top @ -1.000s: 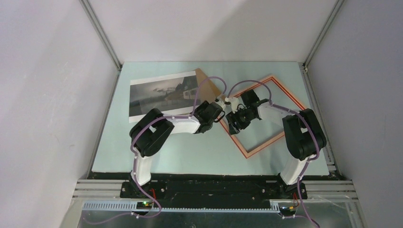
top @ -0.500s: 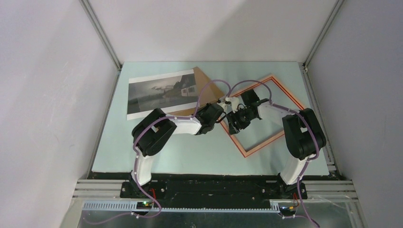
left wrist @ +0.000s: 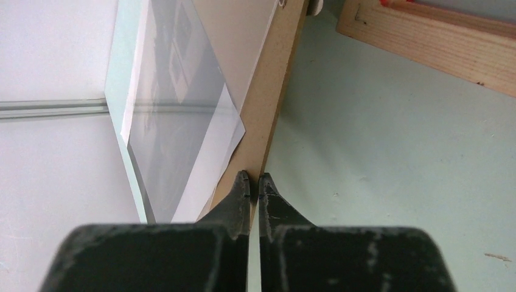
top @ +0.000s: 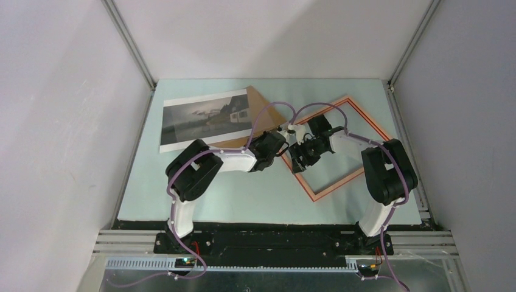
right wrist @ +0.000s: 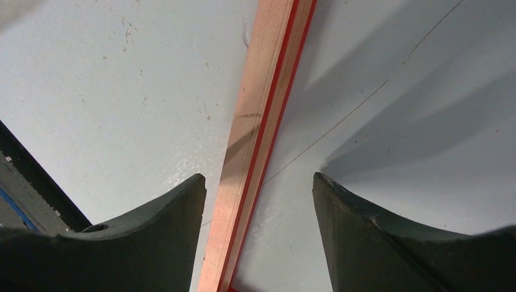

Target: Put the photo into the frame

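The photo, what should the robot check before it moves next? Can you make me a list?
1. Grip: the left tool is shut on the edge of the backing board: ok.
2. Load: the photo lies on that board: ok.
3. Pinch: the photo's corner ends short of the left tool: ok.
4. Other arm: the right tool is open, astride a rail of the frame: ok.
5. Facing: the frame lies pale wood side up: ok.
6. Goal: the photo is inside the frame: not ok, they lie apart.
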Tool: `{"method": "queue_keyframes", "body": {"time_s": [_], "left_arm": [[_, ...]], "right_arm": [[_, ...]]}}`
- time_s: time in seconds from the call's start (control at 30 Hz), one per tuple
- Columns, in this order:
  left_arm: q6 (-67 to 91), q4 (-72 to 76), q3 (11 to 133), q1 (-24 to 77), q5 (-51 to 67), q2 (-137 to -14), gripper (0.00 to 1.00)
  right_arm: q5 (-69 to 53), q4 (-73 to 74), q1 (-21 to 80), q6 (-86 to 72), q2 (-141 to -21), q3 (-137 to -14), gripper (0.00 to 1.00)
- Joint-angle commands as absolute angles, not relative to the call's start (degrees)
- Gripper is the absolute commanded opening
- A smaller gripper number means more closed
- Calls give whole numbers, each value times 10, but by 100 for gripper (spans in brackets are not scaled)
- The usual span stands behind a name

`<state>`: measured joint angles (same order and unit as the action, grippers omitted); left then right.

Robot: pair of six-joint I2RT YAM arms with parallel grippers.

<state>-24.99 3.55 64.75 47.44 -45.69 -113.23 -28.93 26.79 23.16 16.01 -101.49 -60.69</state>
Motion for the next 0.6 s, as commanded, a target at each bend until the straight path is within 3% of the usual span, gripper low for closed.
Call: {"method": "queue_keyframes", "body": {"time_s": [0.0,0.3,0.57], "left_arm": [[-186,18,689,455,-439,-1122,0],[-110,-66,709,403,-373,-1132,0],[-79,-110,709,399,-339,-1134,0]], "right_arm": [[-268,313,250,162,-1023,-596,71],[-215,305,285,157,-1032,-597,75],[-171,317,301,162,-1048,-613,69]]}}
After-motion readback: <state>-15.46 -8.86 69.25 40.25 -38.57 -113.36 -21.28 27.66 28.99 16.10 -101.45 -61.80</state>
